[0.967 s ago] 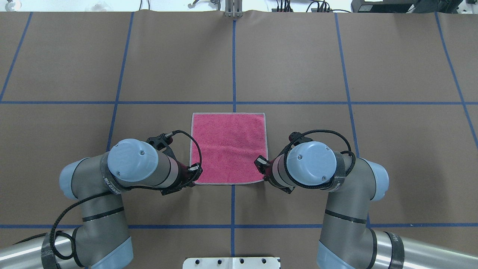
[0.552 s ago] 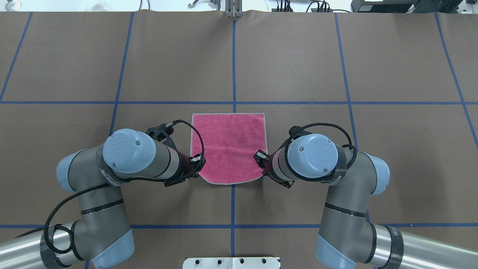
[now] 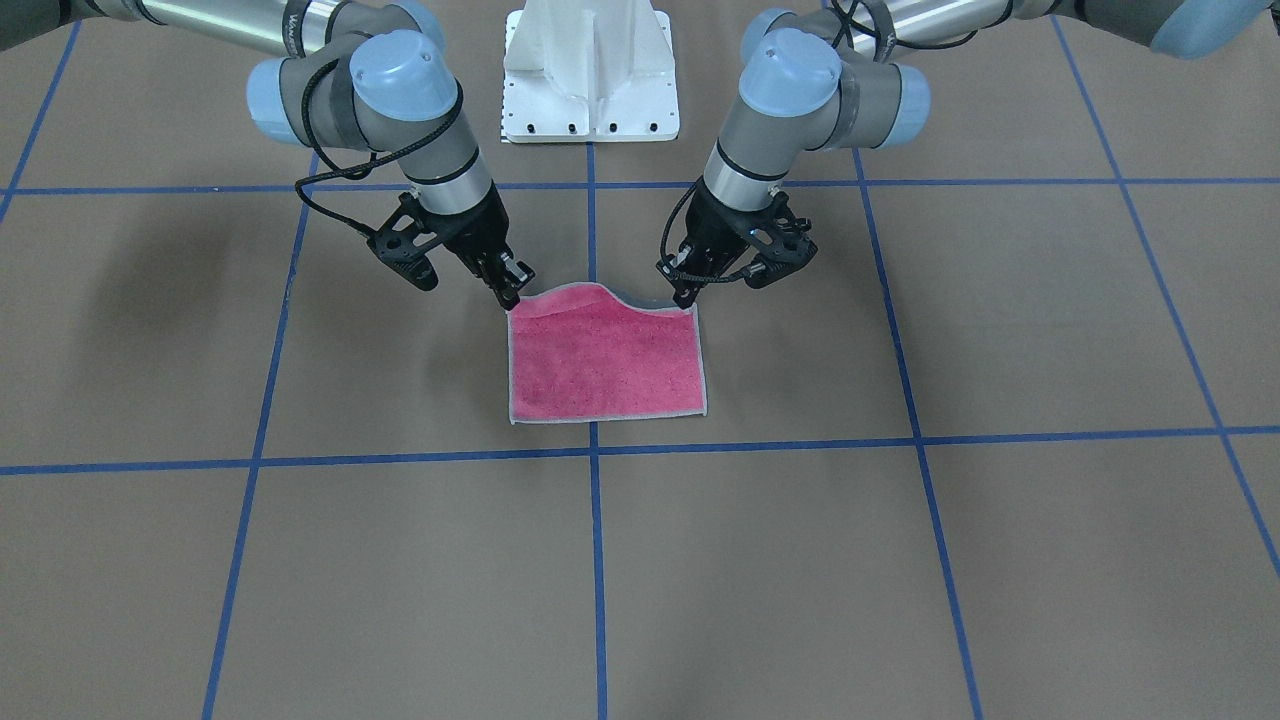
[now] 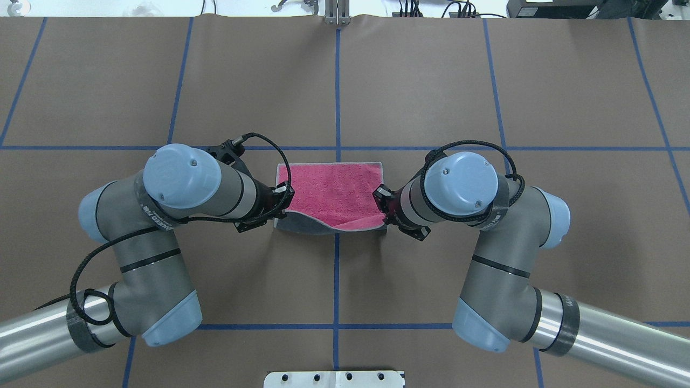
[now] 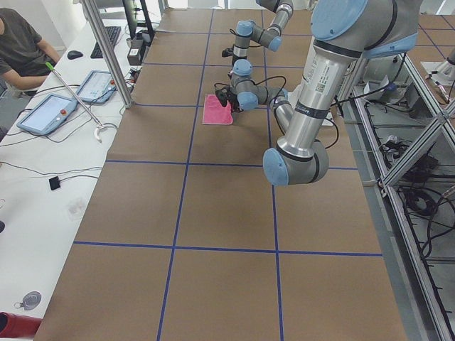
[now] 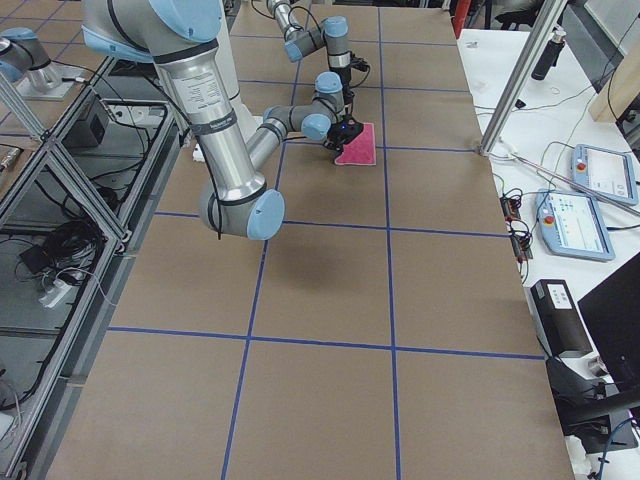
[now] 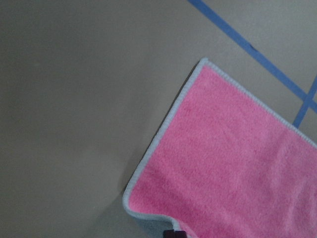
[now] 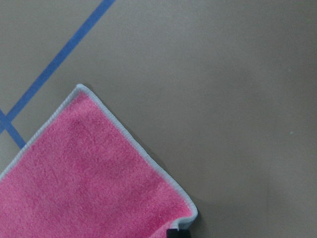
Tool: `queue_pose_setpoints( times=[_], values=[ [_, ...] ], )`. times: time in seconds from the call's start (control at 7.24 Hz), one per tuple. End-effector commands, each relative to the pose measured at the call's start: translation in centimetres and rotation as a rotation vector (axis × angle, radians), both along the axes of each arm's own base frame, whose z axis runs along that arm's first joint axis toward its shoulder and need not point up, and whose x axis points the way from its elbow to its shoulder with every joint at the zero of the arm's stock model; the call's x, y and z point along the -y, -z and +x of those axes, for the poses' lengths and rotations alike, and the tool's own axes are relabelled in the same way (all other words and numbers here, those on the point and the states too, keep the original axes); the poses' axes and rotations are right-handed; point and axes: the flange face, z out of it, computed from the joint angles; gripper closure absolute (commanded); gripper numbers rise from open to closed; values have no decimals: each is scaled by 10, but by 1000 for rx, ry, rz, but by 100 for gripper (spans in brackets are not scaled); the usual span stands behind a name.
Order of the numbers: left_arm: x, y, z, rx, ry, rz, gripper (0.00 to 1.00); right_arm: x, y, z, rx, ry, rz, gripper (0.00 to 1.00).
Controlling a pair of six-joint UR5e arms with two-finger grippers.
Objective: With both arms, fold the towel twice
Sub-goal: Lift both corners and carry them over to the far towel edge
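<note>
The towel (image 4: 329, 186) lies pink face up near the table's middle, with its far edge flat on the paper. Its near edge is lifted and curls over, so the dark grey underside (image 4: 307, 225) shows. My left gripper (image 4: 281, 203) is shut on the near left corner and my right gripper (image 4: 384, 209) is shut on the near right corner. In the front-facing view the left gripper (image 3: 685, 293) is on the right, the right gripper (image 3: 508, 296) on the left, and the towel (image 3: 600, 360) sags between them. Each wrist view shows the pink towel (image 7: 233, 163) (image 8: 84, 183) hanging from a fingertip at the bottom edge.
Blue tape lines (image 4: 337, 91) cross the brown paper table cover. The white pedestal base (image 3: 590, 70) stands behind the towel on the robot's side. A person (image 5: 21, 42) sits at a side desk with tablets (image 5: 48, 114) beyond the far edge.
Both grippers have risen and moved forward, away from the robot's base, carrying the towel's near corners. The near edge has left the table and the grey underside has come into view.
</note>
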Motion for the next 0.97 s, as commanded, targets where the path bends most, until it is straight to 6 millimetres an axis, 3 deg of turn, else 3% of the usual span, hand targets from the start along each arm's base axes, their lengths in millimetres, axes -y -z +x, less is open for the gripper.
queue_pose_setpoints(
  times=[0.0,0.41,0.83],
  values=[
    [25,-3,-1,18,31,-10,100,36,6,2,2,3,-24,100],
    [49,-27,1,17,58,-8,100,49,9,-10,-7,4,-38,100],
    [53,-29,1,21,60,-6,100,64,6,-10,-19,-13,-47,100]
  ],
)
